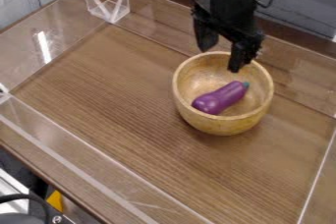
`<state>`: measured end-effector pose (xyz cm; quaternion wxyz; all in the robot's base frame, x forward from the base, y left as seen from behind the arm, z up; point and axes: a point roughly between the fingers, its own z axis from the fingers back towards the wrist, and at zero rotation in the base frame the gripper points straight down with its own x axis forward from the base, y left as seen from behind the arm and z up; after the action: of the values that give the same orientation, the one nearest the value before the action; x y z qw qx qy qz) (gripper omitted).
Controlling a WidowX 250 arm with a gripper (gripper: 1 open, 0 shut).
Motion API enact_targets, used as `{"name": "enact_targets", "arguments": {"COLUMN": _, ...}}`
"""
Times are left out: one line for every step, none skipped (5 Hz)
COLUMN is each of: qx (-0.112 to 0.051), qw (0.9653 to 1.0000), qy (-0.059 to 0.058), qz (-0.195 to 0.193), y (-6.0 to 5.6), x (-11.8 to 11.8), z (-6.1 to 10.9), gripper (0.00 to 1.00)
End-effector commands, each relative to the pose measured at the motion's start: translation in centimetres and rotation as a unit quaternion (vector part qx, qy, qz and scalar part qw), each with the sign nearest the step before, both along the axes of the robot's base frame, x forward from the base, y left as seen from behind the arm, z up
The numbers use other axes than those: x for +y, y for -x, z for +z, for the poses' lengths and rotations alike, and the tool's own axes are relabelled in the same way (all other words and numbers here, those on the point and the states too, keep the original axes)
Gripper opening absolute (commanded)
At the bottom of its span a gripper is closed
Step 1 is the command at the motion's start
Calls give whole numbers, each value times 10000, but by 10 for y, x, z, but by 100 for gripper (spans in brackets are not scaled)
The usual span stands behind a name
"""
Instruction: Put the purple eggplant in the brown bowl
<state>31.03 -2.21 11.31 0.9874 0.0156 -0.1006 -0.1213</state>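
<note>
One purple eggplant (221, 97) lies in the brown bowl (187, 96). Above the bowl's far side, the pincer's (221, 55) jaws stand apart.

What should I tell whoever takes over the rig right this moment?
Gripper: black two-fingered gripper, open and holding nothing, above the far side of the bowl.
Job's things: glossy purple toy eggplant lies inside the round light-brown wooden bowl.
Done: eggplant is in the bowl.
Left: seemingly nothing but moving the arm clear.
</note>
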Motion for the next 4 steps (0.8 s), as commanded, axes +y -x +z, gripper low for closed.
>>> {"name": "enact_targets", "arguments": {"qx": -239, "qw": 9983, "qy": 18, "qz": 523, "y": 4, "x": 5, "z": 26, "gripper": 100}}
{"name": "enact_targets", "arguments": {"qx": -228, "qw": 9965, "qy": 15, "qz": 808, "y": 10, "x": 13, "z": 37, "gripper": 100}}
{"name": "enact_targets", "arguments": {"qx": -250, "qw": 9933, "qy": -2, "qz": 1128, "y": 17, "x": 27, "z": 54, "gripper": 100}}
{"name": "enact_targets", "arguments": {"qx": -276, "qw": 9907, "qy": -80, "qz": 1333, "y": 25, "x": 62, "z": 61, "gripper": 0}}
